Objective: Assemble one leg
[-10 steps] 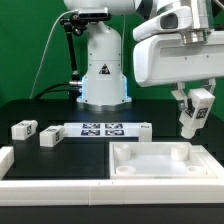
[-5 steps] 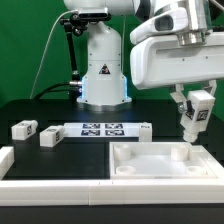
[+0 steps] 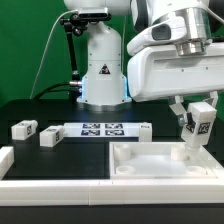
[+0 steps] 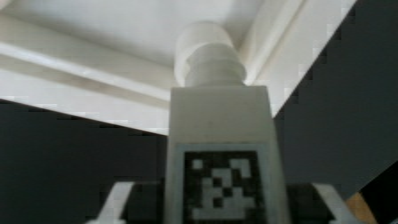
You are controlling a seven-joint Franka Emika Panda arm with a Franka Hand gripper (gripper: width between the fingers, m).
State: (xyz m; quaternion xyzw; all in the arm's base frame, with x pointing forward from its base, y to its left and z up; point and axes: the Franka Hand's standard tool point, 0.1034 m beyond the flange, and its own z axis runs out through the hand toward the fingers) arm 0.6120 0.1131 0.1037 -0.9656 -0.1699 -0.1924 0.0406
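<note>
My gripper point(image 3: 196, 117) is shut on a leg point(image 3: 192, 135), a chunky white block with a black-and-white tag on its face. I hold it upright over the far right corner of the wide white tray-like piece point(image 3: 150, 166), and its lower end reaches that corner. In the wrist view the leg point(image 4: 217, 120) fills the middle between my fingers point(image 4: 118, 200). Its ribbed tip points into the tray-like piece's corner point(image 4: 125, 40). Two more legs point(image 3: 24, 128) point(image 3: 50, 138) lie on the black table at the exterior view's left.
The marker board point(image 3: 103, 128) lies behind the tray-like piece. A white L-shaped rail point(image 3: 50, 186) runs along the table's front and left edge. The robot's white base point(image 3: 102, 70) stands at the back.
My gripper has moved down and a little toward the exterior view's camera. It has lowered the leg a little toward the tray-like piece's far right corner.
</note>
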